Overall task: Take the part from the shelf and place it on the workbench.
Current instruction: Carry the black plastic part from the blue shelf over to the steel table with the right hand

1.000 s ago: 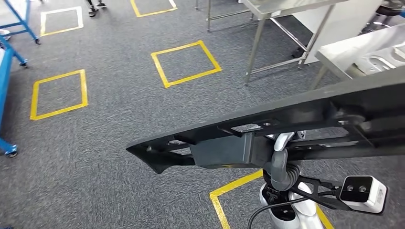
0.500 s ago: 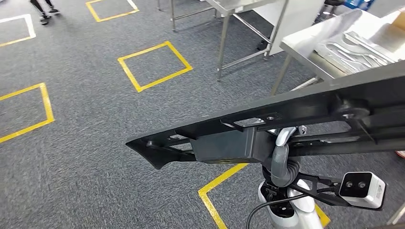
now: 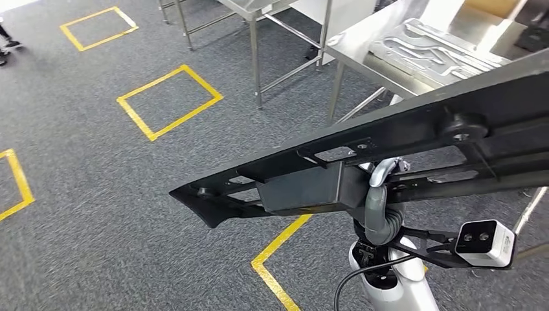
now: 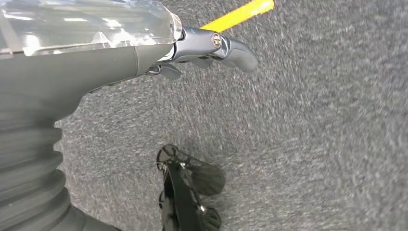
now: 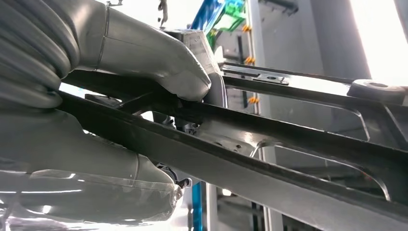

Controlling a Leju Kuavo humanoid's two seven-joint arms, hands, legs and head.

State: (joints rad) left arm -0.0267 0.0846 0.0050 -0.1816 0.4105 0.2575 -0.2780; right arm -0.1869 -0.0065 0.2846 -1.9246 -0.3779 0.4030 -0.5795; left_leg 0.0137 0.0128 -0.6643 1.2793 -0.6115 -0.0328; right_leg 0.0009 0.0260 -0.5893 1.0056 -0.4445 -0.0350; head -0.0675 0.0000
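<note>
From the head view, my right hand (image 3: 379,194) grips the part (image 3: 362,162), a long black ribbed bar held above the carpet (image 3: 97,194), with the workbench (image 3: 362,48) far right. My left wrist view shows my left hand (image 4: 202,48) empty, fingers apart, over carpet. My right wrist view shows the thumb (image 5: 159,62) clamping the part's rail.

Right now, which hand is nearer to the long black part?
Right. The right hand grips the long black part from beneath, its thumb over a rail. The left hand hangs over the carpet, apart from the part.
</note>
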